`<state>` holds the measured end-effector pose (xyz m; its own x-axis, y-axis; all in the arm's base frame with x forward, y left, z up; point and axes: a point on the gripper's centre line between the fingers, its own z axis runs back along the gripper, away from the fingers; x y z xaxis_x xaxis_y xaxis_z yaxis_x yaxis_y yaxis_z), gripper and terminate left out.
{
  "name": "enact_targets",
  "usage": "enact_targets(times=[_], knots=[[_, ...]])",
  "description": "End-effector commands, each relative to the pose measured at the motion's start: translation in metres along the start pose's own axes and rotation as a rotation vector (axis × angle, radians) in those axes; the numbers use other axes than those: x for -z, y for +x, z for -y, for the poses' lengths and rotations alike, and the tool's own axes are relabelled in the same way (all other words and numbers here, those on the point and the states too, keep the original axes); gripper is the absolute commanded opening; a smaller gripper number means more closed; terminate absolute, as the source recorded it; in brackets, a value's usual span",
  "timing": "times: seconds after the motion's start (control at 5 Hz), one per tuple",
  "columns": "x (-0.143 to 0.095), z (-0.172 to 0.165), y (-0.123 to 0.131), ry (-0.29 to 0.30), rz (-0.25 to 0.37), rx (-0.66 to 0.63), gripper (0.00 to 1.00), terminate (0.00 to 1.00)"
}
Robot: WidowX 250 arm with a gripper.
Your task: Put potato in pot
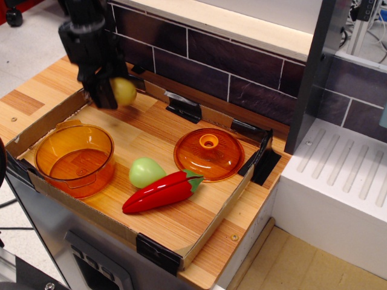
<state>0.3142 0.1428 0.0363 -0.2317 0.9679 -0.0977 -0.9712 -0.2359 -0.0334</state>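
The potato (124,90) is a small glossy yellow-olive oval. It is held in my black gripper (110,93), lifted above the wooden board at the back left, near the dark tile wall. The gripper's fingers are shut on it and hide its left side. The pot (75,158) is a round transparent orange plastic pot standing empty at the front left of the cardboard tray, below and in front of the gripper.
An orange lid with a knob (209,153) lies at the tray's right. A pale green rounded toy (146,171) and a red chili pepper (162,191) lie in the middle front. A low cardboard tray wall (42,124) surrounds them. A white rack (338,181) stands to the right.
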Motion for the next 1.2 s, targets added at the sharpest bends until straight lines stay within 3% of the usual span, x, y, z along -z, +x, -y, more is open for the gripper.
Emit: enact_targets(times=[0.0,0.4,0.6,0.8,1.0], knots=[[-0.056,-0.018,0.004,-0.027,-0.007,0.075,0.0,0.0],[-0.075,-0.063,0.016,-0.009,-0.036,0.165,0.0,0.0],[-0.069,-0.074,0.018,-0.012,-0.025,0.194,0.0,0.0],[-0.051,-0.086,0.02,-0.032,0.036,0.23,0.0,0.0],[-0.039,-0.093,0.018,-0.053,0.071,0.267,1.0,0.0]])
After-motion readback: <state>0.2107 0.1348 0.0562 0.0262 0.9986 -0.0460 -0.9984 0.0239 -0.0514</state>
